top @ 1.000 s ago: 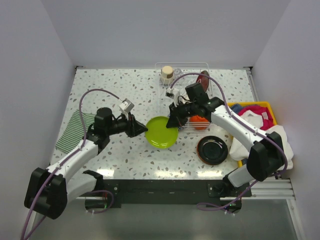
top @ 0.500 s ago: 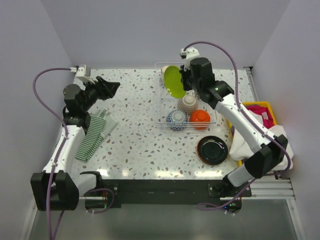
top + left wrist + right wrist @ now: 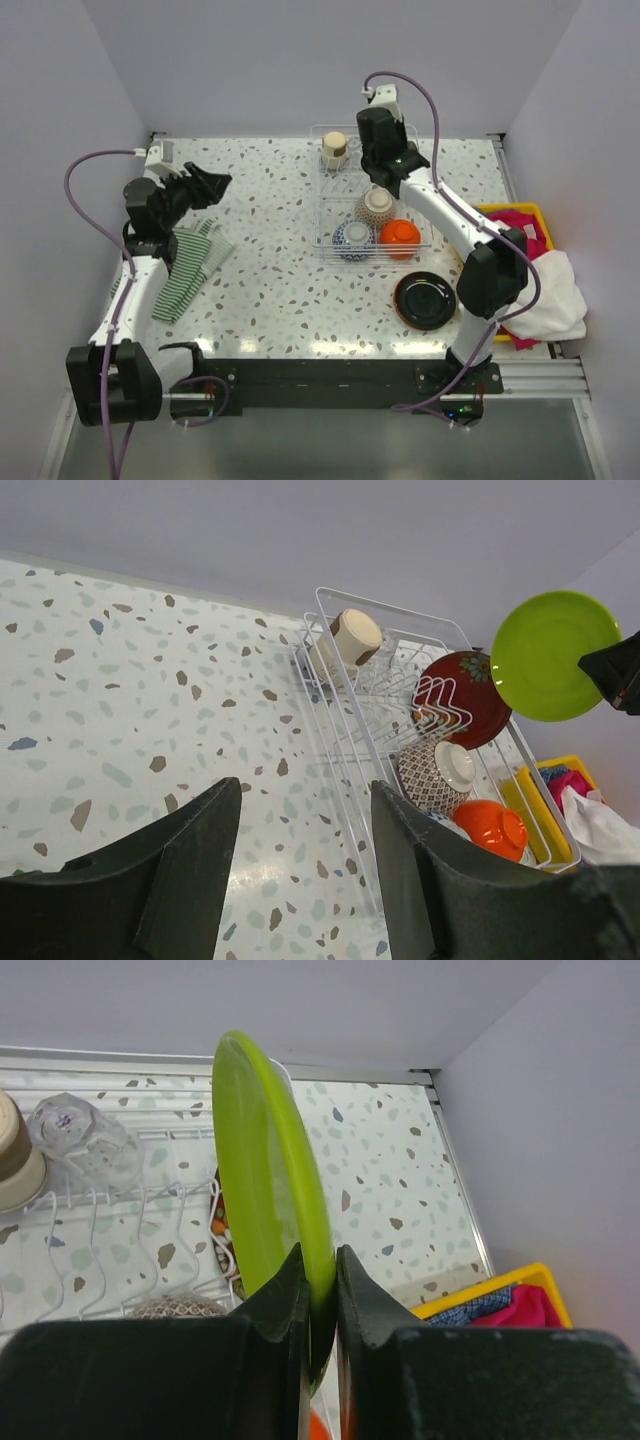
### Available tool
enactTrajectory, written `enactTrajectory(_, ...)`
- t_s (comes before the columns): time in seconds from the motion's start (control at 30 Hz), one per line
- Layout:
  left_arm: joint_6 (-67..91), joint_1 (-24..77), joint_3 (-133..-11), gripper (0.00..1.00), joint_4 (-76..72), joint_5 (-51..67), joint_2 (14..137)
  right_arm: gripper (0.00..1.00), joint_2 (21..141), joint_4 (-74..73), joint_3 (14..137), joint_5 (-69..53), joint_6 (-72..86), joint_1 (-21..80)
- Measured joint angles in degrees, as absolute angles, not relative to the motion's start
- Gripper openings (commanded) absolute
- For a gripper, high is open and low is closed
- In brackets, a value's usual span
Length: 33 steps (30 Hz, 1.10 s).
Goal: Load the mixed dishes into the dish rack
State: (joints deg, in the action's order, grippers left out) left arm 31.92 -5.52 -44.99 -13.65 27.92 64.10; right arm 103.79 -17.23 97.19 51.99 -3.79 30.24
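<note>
Well, from above I see the dish rack (image 3: 322, 215) at the far edge of the table (image 3: 260, 290), and my left gripper (image 3: 210, 183) near the left edge, fingers wide, holding nothing. Left wrist: the lime green plate (image 3: 555, 655) hangs over the rack's far right corner. Right wrist: my right gripper (image 3: 318, 1290) pinches that plate's rim, plate upright

red plate (image 3: 222, 1228) behind lime plate (image 3: 255, 1180), cup (image 3: 15, 1165) cropped

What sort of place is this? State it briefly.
Probably a lab test cell staged as a kitchen: plain white walls enclosing a speckled terrazzo tabletop and a white wire dish rack.
</note>
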Motion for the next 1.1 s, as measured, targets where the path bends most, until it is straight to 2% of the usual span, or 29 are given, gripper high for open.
enactTrajectory(0.27, 32.1, -6.9, -44.8, 0.59, -13.6, 28.1, 64.0, 0.0, 110.5, -22.3, 106.4, 52.1, -1.5, 26.5)
enactTrajectory(1.07, 31.3, -7.2, -44.8, 0.59, -13.6, 28.1, 70.4, 0.0, 124.6, -32.1, 113.5, 45.3, 4.4, 23.9)
enactTrajectory(1.1, 31.2, -7.2, -44.8, 0.59, -13.6, 28.0, 70.6, 0.1, 124.9, -32.6, 113.5, 45.0, 4.6, 23.8)
